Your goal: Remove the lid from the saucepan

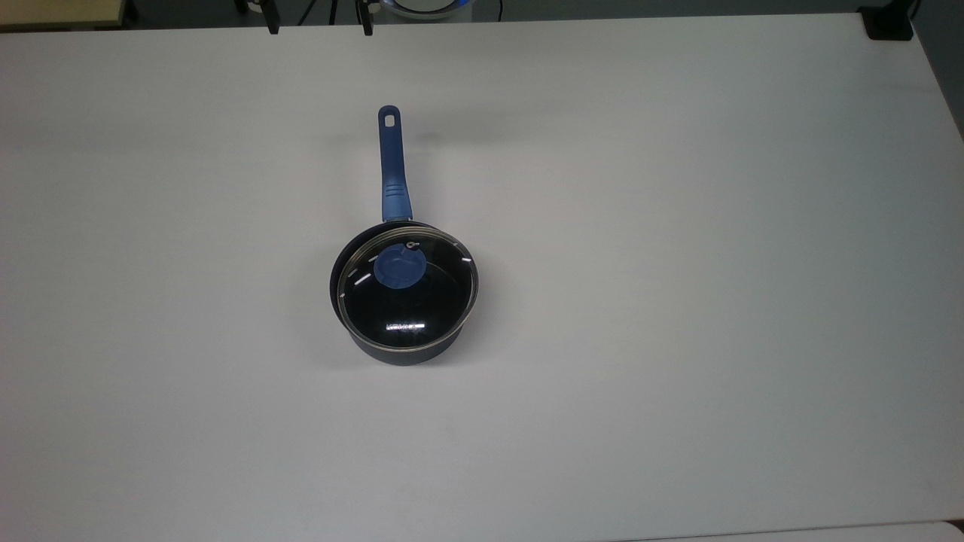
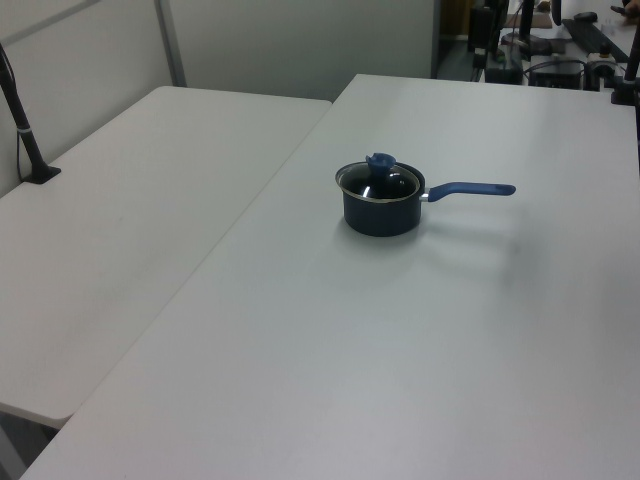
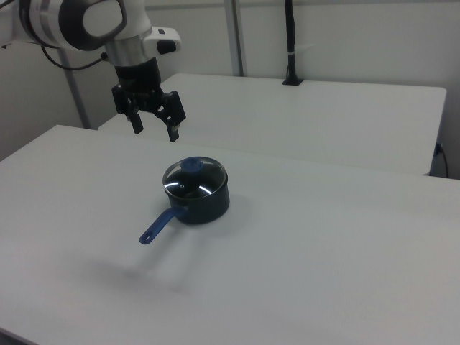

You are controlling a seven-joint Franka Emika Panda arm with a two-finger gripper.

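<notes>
Surface (image 1: 678,301): wide, white, plain; a second white surface (image 2: 130,200) is butted against it, seen on the left view's left and behind in the right view.

Arm (image 3: 79,21): white and grey, entering from the right view's upper left; its gripper (image 3: 154,128) is held in the air above and behind the pan, well clear of it. The two black fingers (image 3: 173,129) are spread wide apart, and nothing is held between them.

Saucepan (image 1: 403,350): small, deep, dark navy, stood upright on the surface near the middle of the top view. Its long blue handle (image 1: 393,162), with a hole at the end, is pointed toward the top view's upper edge, toward the left view's right and the right view's lower left.

Lid (image 1: 433,301): clear glass with a thin metal rim, seated on the saucepan's mouth; the black interior is seen through it.

Knob (image 1: 400,269): blue, fixed at the lid's centre.
</notes>
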